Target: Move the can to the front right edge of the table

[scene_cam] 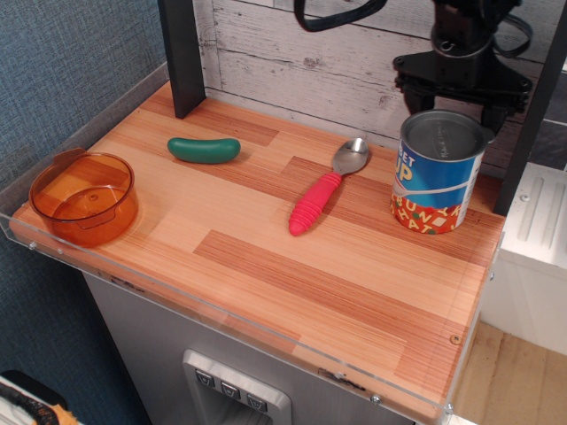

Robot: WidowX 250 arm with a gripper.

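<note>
The can (438,181) stands upright at the back right of the table (292,266), with a grey metal lid, a blue label with white letters and a red patterned band at the bottom. My black gripper (454,108) is open and low over the can's far rim. One finger (415,96) is at the left of the rim and the other at the right. The fingertips are partly hidden behind the can, and I cannot tell if they touch it.
A red-handled spoon (321,193) lies left of the can. A green pickle-shaped toy (204,149) lies at the back left, and an orange translucent bowl (84,197) stands at the front left corner. A black post (182,53) stands at the back left. A clear acrylic rim (221,314) lines the front edge.
</note>
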